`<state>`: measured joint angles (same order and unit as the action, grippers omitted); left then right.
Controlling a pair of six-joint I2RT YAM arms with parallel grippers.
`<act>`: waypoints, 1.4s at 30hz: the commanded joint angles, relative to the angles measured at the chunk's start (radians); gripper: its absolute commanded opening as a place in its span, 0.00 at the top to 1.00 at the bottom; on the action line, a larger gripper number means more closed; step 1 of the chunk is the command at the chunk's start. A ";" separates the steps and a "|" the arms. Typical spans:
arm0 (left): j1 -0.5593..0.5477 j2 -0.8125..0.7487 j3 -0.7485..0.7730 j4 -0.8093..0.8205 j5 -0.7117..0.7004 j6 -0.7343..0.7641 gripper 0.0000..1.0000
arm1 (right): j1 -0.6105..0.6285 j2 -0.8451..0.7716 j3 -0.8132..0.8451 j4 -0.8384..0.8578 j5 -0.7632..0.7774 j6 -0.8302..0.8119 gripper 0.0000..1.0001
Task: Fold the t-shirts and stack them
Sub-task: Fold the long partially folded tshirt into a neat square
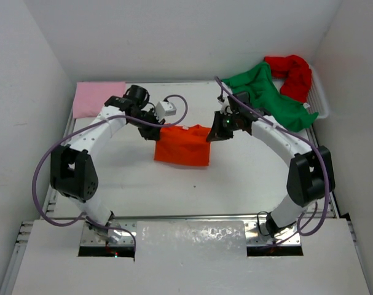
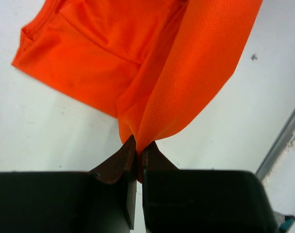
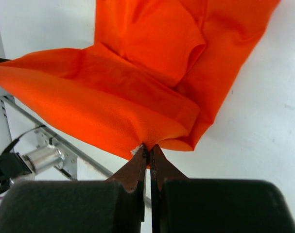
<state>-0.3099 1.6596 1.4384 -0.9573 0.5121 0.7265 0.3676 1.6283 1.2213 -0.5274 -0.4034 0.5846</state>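
Observation:
A bright orange t-shirt (image 1: pixel 183 146) hangs stretched between both grippers over the middle of the table, its lower part resting on the surface. My left gripper (image 1: pixel 154 128) is shut on its left corner (image 2: pixel 140 141). My right gripper (image 1: pixel 215 134) is shut on its right corner (image 3: pixel 149 148). A folded pink t-shirt (image 1: pixel 97 97) lies at the back left. The green t-shirt (image 1: pixel 266 95) and the red t-shirt (image 1: pixel 292 75) lie crumpled at the back right, over a white mesh basket (image 1: pixel 321 98).
A metal rail (image 3: pixel 55 141) runs along the table's edge, with a small silver fitting (image 3: pixel 38 158) beside it. A small white box (image 1: pixel 166 108) is mounted on my left wrist. White walls close in the table on three sides.

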 commanded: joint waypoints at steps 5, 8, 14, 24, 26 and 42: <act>0.020 0.023 0.099 0.132 0.017 -0.093 1.00 | -0.025 0.085 0.133 0.043 0.000 0.018 1.00; 0.022 0.028 0.116 0.150 0.008 -0.090 1.00 | -0.030 0.087 0.133 0.050 0.002 0.023 1.00; 0.022 0.087 0.138 0.175 -0.035 -0.082 1.00 | -0.047 0.136 0.173 0.053 0.009 0.024 1.00; 0.055 0.242 0.359 0.230 -0.076 -0.168 1.00 | -0.110 0.243 0.310 0.067 0.003 0.063 1.00; 0.061 0.262 0.404 0.207 -0.043 -0.162 1.00 | -0.113 0.237 0.311 0.060 0.001 0.051 1.00; 0.012 -0.112 -0.060 -0.113 0.075 0.088 1.00 | 0.031 -0.152 -0.086 0.012 -0.006 0.041 1.00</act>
<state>-0.2749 1.6524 1.4555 -1.0035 0.5659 0.7414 0.3595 1.5677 1.1828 -0.4923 -0.4225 0.6289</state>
